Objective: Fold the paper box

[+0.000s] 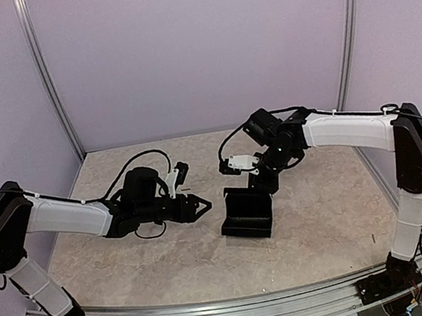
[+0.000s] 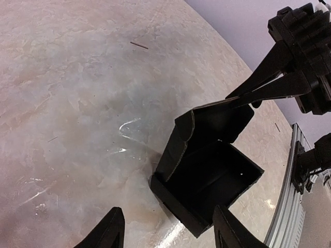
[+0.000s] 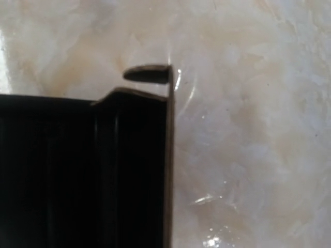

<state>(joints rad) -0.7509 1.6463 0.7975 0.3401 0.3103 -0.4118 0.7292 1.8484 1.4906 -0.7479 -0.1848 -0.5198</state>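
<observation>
Mid-fold: right pincer (image 2: 239, 99) clamped on the raised flap of the paper box (image 1: 247, 214), left pincer (image 1: 203, 205) spread wide beside it, reckon it needs to tuck a side wall in next.

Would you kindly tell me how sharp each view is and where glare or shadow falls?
Top external: sharp, evenly lit, the paper box crisp-edged. Left wrist: sharp, with white glare streaks on the table and a soft grey shadow beside the box. Right wrist: too close, the box edge blurred, small highlights low on the table.
</observation>
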